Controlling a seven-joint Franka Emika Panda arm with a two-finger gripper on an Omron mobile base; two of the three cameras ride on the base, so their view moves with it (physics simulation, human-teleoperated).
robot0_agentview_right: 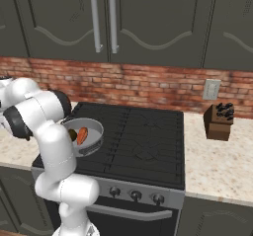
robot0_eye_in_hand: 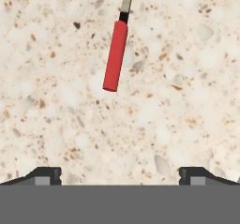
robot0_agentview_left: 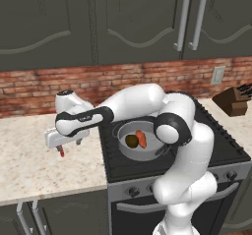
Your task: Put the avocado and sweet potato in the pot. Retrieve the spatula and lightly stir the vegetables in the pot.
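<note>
even, soft rendered light; faint shadows, no glare; all views sharp, slightly pixelated.

the white jointed arm [robot0_agentview_left: 147,106] bends to its left side, the wrist points down, and the two-finger pincer [robot0_eye_in_hand: 120,175] stands wide apart, holding nothing.

Two flanking rear views, one close overhead
</note>
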